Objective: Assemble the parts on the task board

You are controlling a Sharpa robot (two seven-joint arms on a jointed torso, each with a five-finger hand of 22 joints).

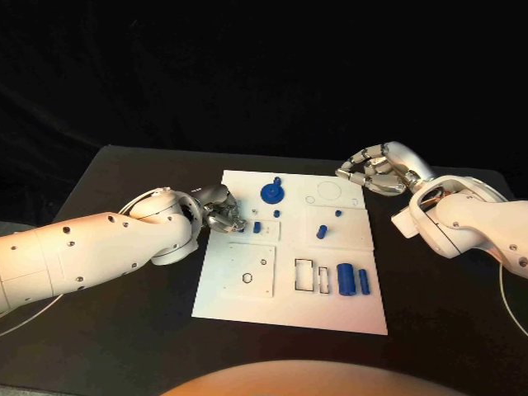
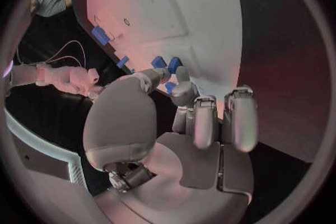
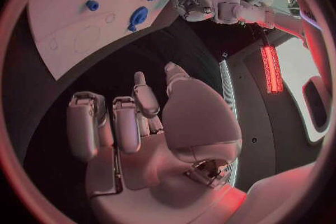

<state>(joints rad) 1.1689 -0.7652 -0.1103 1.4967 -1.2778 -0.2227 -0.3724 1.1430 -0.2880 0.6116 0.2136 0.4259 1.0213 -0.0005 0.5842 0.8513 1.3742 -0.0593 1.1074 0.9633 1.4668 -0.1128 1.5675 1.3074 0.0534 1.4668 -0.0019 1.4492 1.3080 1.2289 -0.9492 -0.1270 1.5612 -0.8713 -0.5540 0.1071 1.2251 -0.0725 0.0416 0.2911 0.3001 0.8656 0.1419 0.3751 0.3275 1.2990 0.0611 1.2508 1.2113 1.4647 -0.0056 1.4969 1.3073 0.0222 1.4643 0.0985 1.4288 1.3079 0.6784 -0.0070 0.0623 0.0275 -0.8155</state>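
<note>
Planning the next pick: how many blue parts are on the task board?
8: a disc and a small piece at the far edge, four small pieces mid-board, two cylinders nearer the robot. The left hand may hide more.

The white task board (image 1: 247, 301) lies flat mid-table, with small blue parts (image 1: 347, 279) scattered across it.

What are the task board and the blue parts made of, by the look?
Task board: looks like matte white plastic or painted sheet; flat, even, no glare, crisp cut recesses. Cannot tell which.
Blue parts, such as the cylinder and the round disc: probably moulded or printed plastic; uniform saturated blue, dull finish, no metallic shine.
</note>
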